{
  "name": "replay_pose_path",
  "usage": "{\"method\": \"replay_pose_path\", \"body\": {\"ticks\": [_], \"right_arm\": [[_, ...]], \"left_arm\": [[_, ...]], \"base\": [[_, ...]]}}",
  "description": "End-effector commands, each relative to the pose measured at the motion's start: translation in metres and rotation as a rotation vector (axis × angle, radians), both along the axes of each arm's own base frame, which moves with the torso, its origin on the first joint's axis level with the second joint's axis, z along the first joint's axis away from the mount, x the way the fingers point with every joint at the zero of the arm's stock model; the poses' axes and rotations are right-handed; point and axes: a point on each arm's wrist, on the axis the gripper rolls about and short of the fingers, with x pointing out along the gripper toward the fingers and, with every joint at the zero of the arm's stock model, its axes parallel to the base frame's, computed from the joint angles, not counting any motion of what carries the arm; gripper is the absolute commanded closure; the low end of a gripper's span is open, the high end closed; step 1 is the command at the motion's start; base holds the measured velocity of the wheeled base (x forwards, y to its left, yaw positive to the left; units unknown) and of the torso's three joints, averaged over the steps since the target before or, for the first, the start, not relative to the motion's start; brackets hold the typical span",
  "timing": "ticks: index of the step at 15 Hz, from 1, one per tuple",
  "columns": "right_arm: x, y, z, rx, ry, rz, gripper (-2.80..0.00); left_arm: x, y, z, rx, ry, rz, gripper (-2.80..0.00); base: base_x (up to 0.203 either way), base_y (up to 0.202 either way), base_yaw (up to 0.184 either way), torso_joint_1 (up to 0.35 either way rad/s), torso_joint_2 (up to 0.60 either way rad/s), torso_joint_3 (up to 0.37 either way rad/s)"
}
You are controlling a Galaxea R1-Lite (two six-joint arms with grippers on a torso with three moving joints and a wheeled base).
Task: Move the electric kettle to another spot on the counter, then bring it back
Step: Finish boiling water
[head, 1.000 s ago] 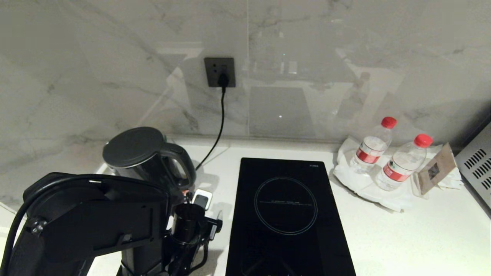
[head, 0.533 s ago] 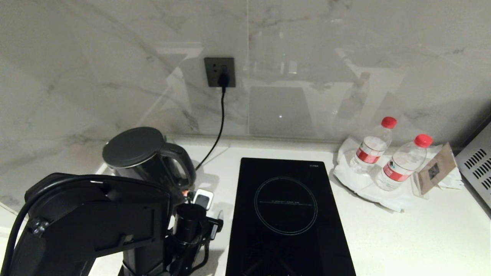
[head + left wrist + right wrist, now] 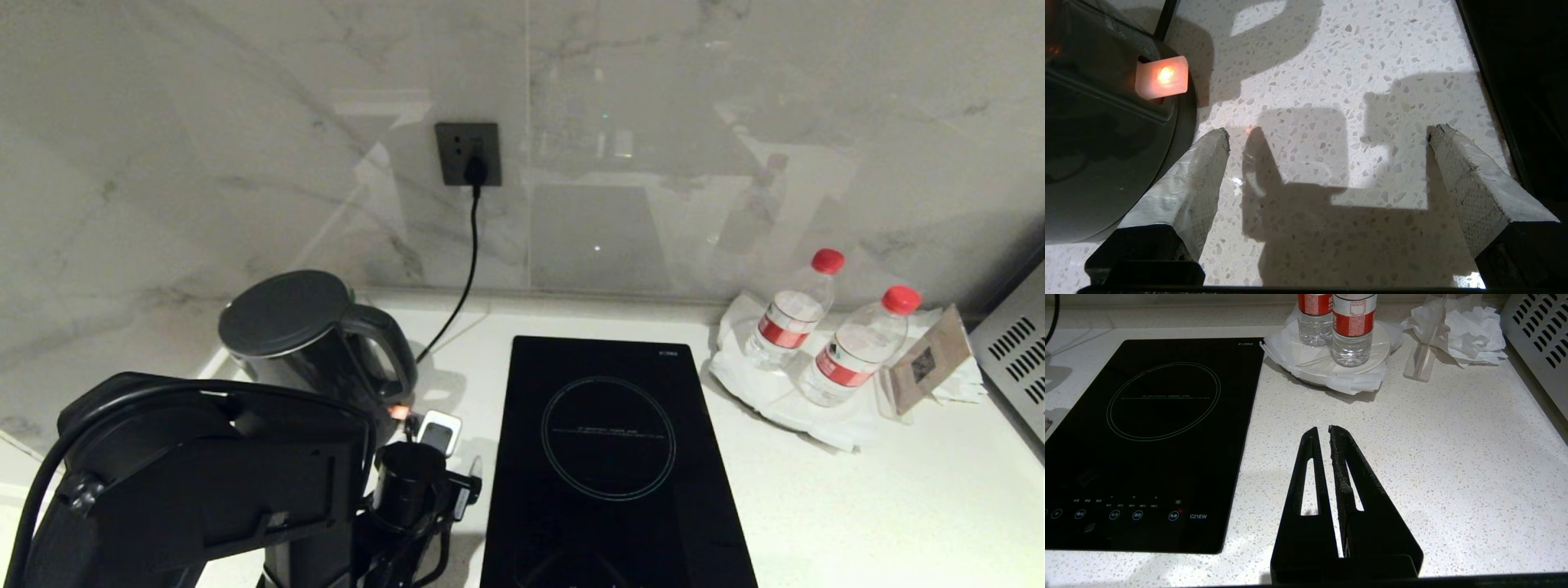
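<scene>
While spread wide, left gripper (image 3: 1327, 132) holds nothing beside electric kettle (image 3: 306, 343).

From the head camera you cannot see the lower body of the electric kettle (image 3: 314, 343): the left arm covers it, and most of the left tool (image 3: 1327, 134). At the wrist, only the kettle's foot shows beside one finger (image 3: 1186, 185), cut by the frame edge.

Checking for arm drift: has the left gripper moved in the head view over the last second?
Yes, slightly. The left gripper has shifted toward the black glass induction hob; the glossy black electric kettle stays put.
</scene>
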Motion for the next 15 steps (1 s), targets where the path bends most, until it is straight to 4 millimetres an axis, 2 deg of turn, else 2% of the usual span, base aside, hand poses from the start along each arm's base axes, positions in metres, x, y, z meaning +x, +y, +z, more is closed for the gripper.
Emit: {"method": "replay_pose_path", "body": {"ticks": [1,8,15], "right_arm": [[0.0,0.0,0.0,0.0,0.002,0.0,0.0],[0.0,0.0,0.0,0.0,0.001,0.0,0.0],[0.0,0.0,0.0,0.0,0.001,0.0,0.0]], "left_arm": [[0.004,-0.003,0.001,-0.011,-0.018,0.005,-2.8],[0.016,-0.007,0.0,-0.022,-0.045,0.021,-2.8],[0.027,0.001,0.001,-0.013,-0.064,0.086,-2.8]], "base": [[0.0,0.0,0.0,0.0,0.0,0.0],[0.0,0.0,0.0,0.0,0.0,0.0],[0.0,0.0,0.0,0.0,0.0,0.0]]}}
